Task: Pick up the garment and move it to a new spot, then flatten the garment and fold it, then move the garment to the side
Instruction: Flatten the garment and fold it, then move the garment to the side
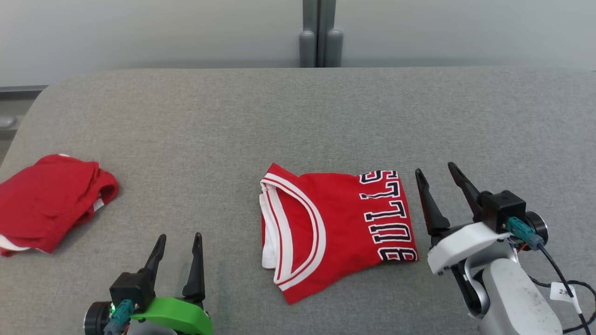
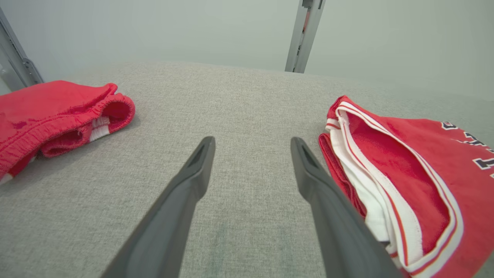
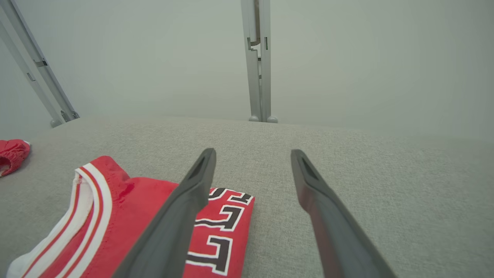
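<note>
Perhaps shorts [image 1: 51, 204], well left of jersey [image 1: 335, 223]

Left wrist view clips jersey [image 2: 424, 162] at right — red bundle [image 2: 50, 112] at left.

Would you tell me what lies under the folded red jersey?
The jersey rests on the grey table, visible all round it. Its lower layers and anything beneath are covered.

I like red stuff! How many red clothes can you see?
2. The folded jersey lies in the middle; a bunched red garment sits near the left edge.
</note>
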Robot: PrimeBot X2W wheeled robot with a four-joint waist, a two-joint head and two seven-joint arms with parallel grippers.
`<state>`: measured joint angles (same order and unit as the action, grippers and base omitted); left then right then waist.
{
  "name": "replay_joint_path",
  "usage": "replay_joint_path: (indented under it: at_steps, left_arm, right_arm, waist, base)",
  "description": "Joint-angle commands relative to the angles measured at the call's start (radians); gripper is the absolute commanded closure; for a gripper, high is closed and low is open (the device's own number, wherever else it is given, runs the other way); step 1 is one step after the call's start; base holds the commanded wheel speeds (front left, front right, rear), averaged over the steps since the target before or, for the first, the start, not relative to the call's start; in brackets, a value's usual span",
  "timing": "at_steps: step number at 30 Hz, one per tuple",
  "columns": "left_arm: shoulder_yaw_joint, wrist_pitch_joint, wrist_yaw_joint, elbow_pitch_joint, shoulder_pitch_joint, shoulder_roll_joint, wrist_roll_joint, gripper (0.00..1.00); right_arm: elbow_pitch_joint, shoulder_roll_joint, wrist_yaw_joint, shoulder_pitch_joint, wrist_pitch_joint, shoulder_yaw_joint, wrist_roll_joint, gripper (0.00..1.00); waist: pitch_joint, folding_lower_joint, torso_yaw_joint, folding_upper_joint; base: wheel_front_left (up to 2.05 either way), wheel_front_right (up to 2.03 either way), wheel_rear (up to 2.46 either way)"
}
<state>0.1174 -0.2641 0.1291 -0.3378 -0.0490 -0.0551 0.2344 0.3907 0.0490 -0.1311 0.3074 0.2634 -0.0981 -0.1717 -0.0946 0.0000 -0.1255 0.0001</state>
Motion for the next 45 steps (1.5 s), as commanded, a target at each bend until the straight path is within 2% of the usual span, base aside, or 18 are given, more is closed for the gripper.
replay_joint_path:
  at_steps: [1, 5, 10, 20, 26, 31, 36, 45]
  left_arm:
    - [-0.009, 0.000, 0.003, 0.003, -0.004, -0.003, -0.012, 0.00]
    - [-0.020, 0.000, 0.003, 0.011, 0.018, -0.006, -0.025, 0.00]
    - [-0.036, 0.000, 0.003, 0.027, 0.054, -0.005, -0.041, 0.00]
    - [-0.033, 0.000, 0.003, 0.050, 0.105, -0.001, -0.058, 0.00]
    - [-0.020, 0.000, 0.003, 0.056, 0.090, 0.001, -0.053, 0.00]
    - [0.003, 0.000, 0.003, 0.050, 0.061, 0.001, -0.041, 0.00]
    - [0.040, 0.000, 0.003, 0.042, 0.031, -0.013, -0.025, 0.00]
    - [0.073, 0.000, 0.003, 0.031, 0.005, -0.021, 0.003, 0.00]
  right_arm:
    - [-0.009, 0.003, 0.001, -0.031, 0.002, 0.025, 0.026, 0.00]
    - [-0.019, 0.003, 0.001, -0.095, 0.002, 0.100, 0.054, 0.00]
    - [-0.006, 0.004, 0.001, -0.157, 0.002, 0.133, 0.070, 0.00]
    - [0.022, 0.003, 0.001, -0.231, 0.002, 0.161, 0.061, 0.00]
    - [0.028, 0.003, 0.001, -0.195, 0.002, 0.139, 0.051, 0.00]
    - [0.059, 0.004, 0.001, -0.104, 0.002, 0.043, 0.003, 0.00]
    - [0.165, 0.004, 0.001, 0.018, 0.002, -0.073, -0.057, 0.00]
    - [0.544, 0.003, 0.001, 0.139, -0.005, -0.156, -0.103, 0.00]
  waist:
    - [0.010, 0.0000, 0.046, -0.0001]
    - [0.015, 0.0000, 0.080, -0.0001]
    - [0.026, 0.0000, 0.110, -0.0001]
    - [0.034, 0.0000, 0.114, -0.0001]
    - [0.016, 0.0000, 0.104, -0.0001]
    - [-0.015, 0.0000, 0.075, -0.0001]
    - [-0.047, 0.0000, 0.023, -0.0001]
    - [-0.069, 0.0000, -0.058, -0.0001]
  base:
    - [0.00, 0.00, 0.00]
    - [0.00, 0.00, 0.00]
    - [0.00, 0.00, 0.00]
    - [0.00, 0.00, 0.00]
    - [0.00, 0.00, 0.00]
    - [0.00, 0.00, 0.00]
    - [0.00, 0.00, 0.00]
    - [0.00, 0.00, 0.00]
